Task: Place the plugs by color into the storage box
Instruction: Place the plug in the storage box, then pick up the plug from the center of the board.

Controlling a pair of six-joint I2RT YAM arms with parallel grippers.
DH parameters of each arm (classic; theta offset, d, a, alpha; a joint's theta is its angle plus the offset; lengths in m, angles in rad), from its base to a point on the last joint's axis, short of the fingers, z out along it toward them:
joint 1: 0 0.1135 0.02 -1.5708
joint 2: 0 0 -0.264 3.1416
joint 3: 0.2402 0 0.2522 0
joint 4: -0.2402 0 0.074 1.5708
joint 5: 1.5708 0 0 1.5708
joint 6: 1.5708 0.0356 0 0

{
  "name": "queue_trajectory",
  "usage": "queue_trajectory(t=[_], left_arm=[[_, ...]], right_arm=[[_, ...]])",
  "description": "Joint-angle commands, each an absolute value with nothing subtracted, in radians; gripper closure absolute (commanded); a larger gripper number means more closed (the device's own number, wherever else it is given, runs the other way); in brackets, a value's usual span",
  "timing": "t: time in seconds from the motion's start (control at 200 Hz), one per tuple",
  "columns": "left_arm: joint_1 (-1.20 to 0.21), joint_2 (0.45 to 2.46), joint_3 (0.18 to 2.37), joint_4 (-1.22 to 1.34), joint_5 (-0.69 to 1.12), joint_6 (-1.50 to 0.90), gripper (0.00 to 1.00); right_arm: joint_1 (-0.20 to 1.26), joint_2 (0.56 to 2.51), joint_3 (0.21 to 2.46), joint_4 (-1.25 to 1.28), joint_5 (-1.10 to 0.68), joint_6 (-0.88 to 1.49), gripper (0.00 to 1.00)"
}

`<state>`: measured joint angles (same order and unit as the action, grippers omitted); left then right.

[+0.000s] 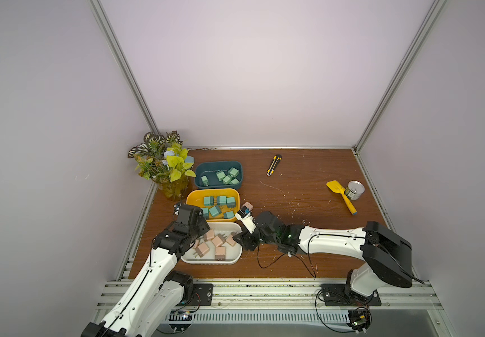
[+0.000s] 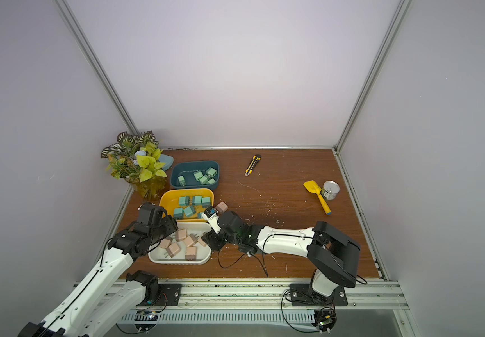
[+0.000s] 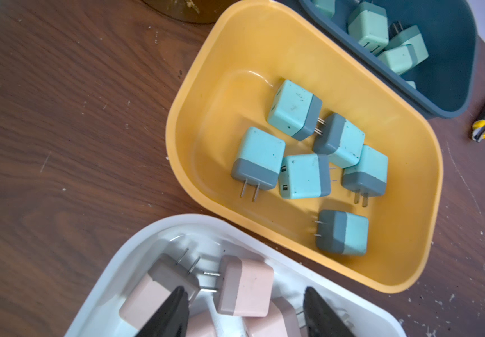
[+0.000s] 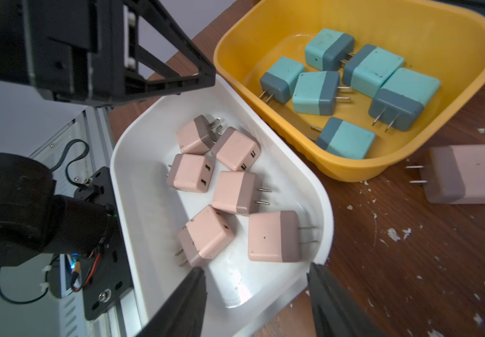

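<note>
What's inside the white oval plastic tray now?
Six pale pink cube-shaped plugs show in the right wrist view. The tray end under the open left gripper is covered; more there can't be ruled out.

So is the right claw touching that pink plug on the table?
Apart. The right wrist view shows bare table between the pink plug and the right gripper, open over the white tray.

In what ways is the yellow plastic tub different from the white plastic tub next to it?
The yellow plastic tub holds only teal-blue plugs; the white plastic tub holds only pale pink plugs. The white tub lies nearest the robot, the yellow tub behind it. The left gripper hangs over the white tub, not the yellow. Both are open, rounded rectangular tubs.
</note>
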<state>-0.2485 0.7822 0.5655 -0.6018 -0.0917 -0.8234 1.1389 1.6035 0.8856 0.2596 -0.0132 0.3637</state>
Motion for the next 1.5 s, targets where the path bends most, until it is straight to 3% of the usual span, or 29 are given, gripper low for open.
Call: queue_trajectory(t=[0.0, 0.115, 0.841, 1.316, 1.491], left_arm=[[-0.237, 0.774, 0.558, -0.478, 0.041, -0.785, 0.36], [-0.243, 0.816, 0.551, -0.388, 0.13, -0.795, 0.39], [-0.476, 1.321, 0.926, -0.289, 0.083, -0.446, 0.42], [-0.519, 1.654, 1.238, -0.433, 0.111, -0.191, 0.46], [-0.622, 1.76, 1.31, -0.467, -0.017, -0.127, 0.46]], right_arm=[[1.139, 1.556, 0.886, 0.215, 0.111, 0.408, 0.38], [1.123, 1.546, 0.885, 0.185, 0.154, 0.457, 0.39], [0.97, 1.395, 0.693, 0.278, 0.094, 0.64, 0.39], [0.909, 1.365, 0.687, 0.234, 0.099, 0.628, 0.39], [0.889, 1.346, 0.663, 0.23, 0.101, 0.633, 0.38]])
